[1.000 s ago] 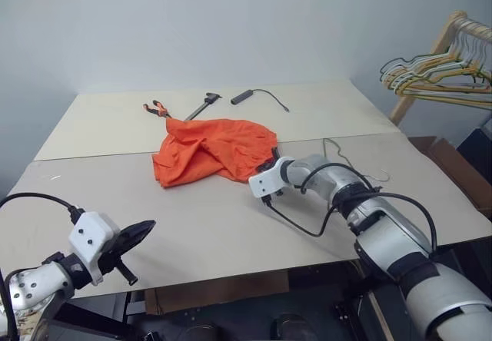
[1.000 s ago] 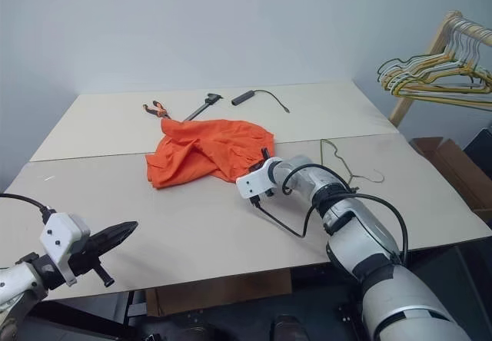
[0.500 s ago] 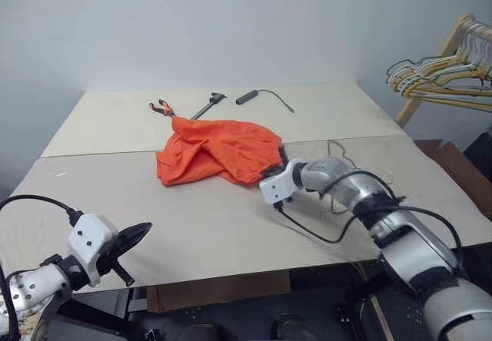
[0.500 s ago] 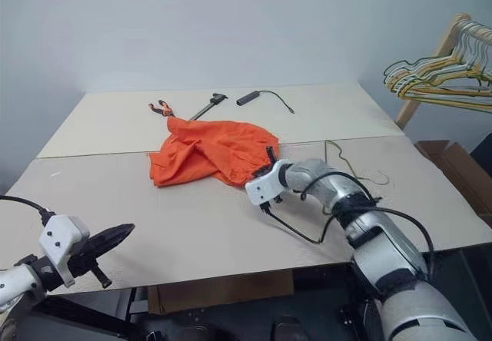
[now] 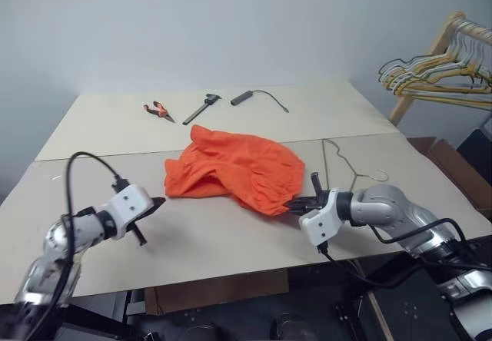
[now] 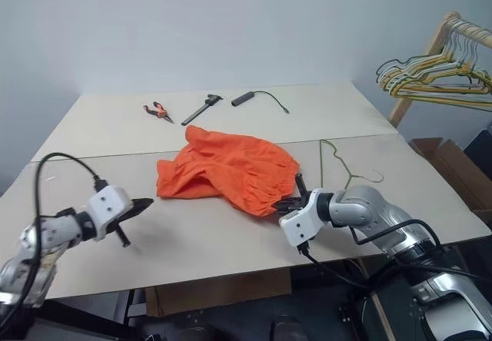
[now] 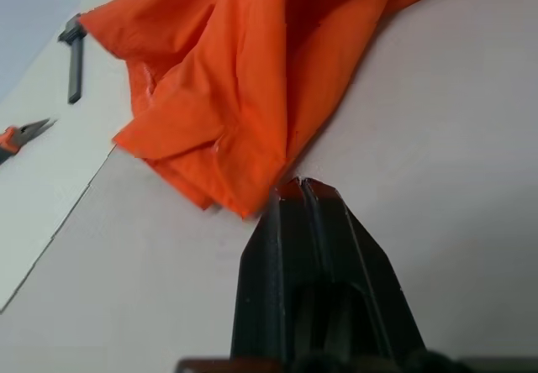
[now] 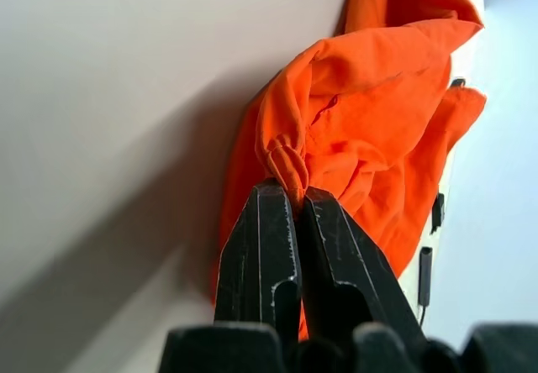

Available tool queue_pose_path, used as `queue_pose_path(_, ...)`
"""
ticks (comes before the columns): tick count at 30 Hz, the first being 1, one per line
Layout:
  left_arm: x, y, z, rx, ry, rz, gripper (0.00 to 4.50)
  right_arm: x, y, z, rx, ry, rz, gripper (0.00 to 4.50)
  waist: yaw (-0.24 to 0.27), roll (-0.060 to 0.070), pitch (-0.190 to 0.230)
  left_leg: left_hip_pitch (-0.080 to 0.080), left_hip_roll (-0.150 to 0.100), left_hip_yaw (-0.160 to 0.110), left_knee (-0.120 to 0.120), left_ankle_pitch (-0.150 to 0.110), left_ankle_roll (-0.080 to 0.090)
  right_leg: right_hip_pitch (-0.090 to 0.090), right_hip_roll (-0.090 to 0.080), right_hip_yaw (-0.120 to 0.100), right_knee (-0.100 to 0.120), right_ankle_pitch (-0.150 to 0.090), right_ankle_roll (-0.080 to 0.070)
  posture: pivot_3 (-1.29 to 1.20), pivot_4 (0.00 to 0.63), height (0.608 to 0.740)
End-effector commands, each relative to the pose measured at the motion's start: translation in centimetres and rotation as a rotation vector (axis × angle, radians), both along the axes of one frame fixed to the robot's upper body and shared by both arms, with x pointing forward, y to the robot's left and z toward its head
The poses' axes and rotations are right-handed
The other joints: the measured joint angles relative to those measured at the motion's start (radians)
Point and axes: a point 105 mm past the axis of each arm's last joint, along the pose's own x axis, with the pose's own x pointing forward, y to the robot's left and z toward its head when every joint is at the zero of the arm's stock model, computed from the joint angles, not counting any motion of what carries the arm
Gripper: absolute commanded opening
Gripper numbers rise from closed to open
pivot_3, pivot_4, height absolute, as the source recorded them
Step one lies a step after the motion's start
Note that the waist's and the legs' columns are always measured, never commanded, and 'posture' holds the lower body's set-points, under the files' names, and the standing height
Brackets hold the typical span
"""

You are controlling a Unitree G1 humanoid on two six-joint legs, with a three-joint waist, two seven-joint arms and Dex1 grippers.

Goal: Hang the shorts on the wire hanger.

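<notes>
Orange shorts (image 5: 234, 167) lie crumpled mid-table; my right gripper (image 8: 290, 205) pinches a small fold of their gathered edge. My left gripper (image 7: 300, 190), fingers pressed together, hovers beside the opposite edge. Such thin fabric could slip free. Wire hanger (image 5: 346, 168) lies just behind.

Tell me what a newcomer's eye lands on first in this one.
The bright orange shorts, crumpled mid-table, draw the eye first; the right gripper is shut on a pinch of their gathered edge at the near right side. The left gripper, shut and empty, points at the shorts from the left. The thin wire hanger lies flat just right of the shorts, untouched.
</notes>
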Motion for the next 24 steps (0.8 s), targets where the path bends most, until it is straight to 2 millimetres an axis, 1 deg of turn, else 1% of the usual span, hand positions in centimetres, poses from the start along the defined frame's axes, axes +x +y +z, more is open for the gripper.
queue_pose_path(1,2.4,0.1,0.2,0.059,-0.063,-0.002,0.0,0.2,0.4,1.4,0.044,-0.037,-0.012,0.01,-0.001,0.0,0.0,0.0,0.0,0.0,0.0,0.0,0.0,0.0,0.0,0.0,0.0,0.0,0.0,-0.03,0.0,0.74)
queue_pose_path(4,4.1,0.4,0.0,0.057,-0.059,0.012,0.0,0.2,0.6,1.2,0.048,-0.033,-0.021,0.01,0.0,-0.001,0.0,-0.001,0.0,0.0,0.001,0.0,0.0,-0.001,0.0,0.0,0.0,0.001,0.0,-0.04,0.0,0.74)
queue_pose_path(7,5.0,1.2,-0.8,0.141,-0.063,0.014,0.0,0.3,0.6,1.2,0.051,-0.035,-0.028,0.01,-0.003,-0.001,0.0,-0.002,-0.001,0.0,0.001,0.0,0.0,-0.001,0.0,0.0,0.0,0.001,0.0,-0.05,0.0,0.74)
queue_pose_path(10,6.0,1.2,-0.9,0.116,-0.099,0.043,0.0,0.5,0.4,1.0,0.052,-0.03,-0.044,0.01,-0.004,-0.001,-0.001,-0.002,-0.001,0.001,0.001,0.0,0.001,-0.001,0.0,0.0,-0.001,0.001,0.001,-0.06,0.0,0.74)
queue_pose_path(11,5.9,0.9,-1.0,0.076,-0.083,0.032,0.0,0.5,0.3,0.9,0.048,-0.029,-0.047,0.01,-0.004,-0.001,-0.001,-0.002,-0.001,0.001,0.001,0.0,0.001,-0.001,0.0,0.0,-0.001,0.001,0.001,-0.06,0.0,0.74)
queue_pose_path(13,5.5,0.4,-1.2,0.037,-0.053,-0.009,0.42,0.4,0.1,0.7,0.041,-0.028,-0.051,0.0,-0.005,-0.001,-0.001,-0.002,-0.001,0.001,0.002,-0.001,0.001,-0.001,-0.001,0.0,-0.001,0.001,0.001,-0.06,0.0,0.74)
queue_pose_path(15,4.9,-0.2,-1.2,0.06,-0.061,-0.046,0.88,0.4,0.1,0.7,0.04,-0.026,-0.053,0.0,-0.007,-0.001,-0.001,-0.003,-0.001,0.001,0.003,-0.001,0.001,-0.002,-0.001,0.0,-0.001,0.001,0.001,-0.06,0.0,0.74)
queue_pose_path(16,4.6,-0.3,-1.2,0.068,-0.051,-0.063,1.19,0.4,0.0,0.6,0.041,-0.024,-0.054,0.0,-0.009,-0.001,-0.001,-0.003,-0.001,0.001,0.003,-0.001,0.001,-0.001,-0.001,0.0,-0.001,0.001,0.001,-0.06,0.0,0.74)
queue_pose_path(18,3.8,-0.4,-1.4,0.139,-0.058,-0.115,1.9,0.4,0.0,0.6,0.04,-0.022,-0.056,0.0,-0.014,-0.001,-0.001,-0.003,-0.001,0.001,0.003,-0.001,0.001,-0.001,-0.001,0.0,0.0,0.001,0.001,-0.07,0.0,0.74)
queue_pose_path(20,3.7,-0.1,-1.3,0.187,-0.095,-0.103,2.56,0.4,-0.1,0.5,0.039,-0.019,-0.061,0.0,-0.02,-0.001,-0.001,-0.002,0.0,0.001,0.003,-0.001,0.001,-0.001,-0.001,0.0,0.0,0.001,0.001,-0.06,0.0,0.74)
queue_pose_path(21,3.8,0.0,-1.2,0.194,-0.112,-0.082,2.89,0.4,-0.1,0.4,0.038,-0.018,-0.062,0.0,-0.022,-0.001,-0.001,-0.002,0.0,0.001,0.003,-0.001,0.001,-0.001,-0.001,0.0,0.0,0.001,0.001,-0.06,0.0,0.74)
queue_pose_path(24,3.2,-0.2,-1.3,0.18,-0.089,-0.093,3.9,0.4,-0.3,0.1,0.032,-0.011,-0.066,0.0,-0.024,-0.001,-0.001,-0.002,0.0,0.001,0.004,-0.001,0.001,-0.001,-0.001,0.0,0.001,0.001,0.001,-0.06,0.0,0.74)
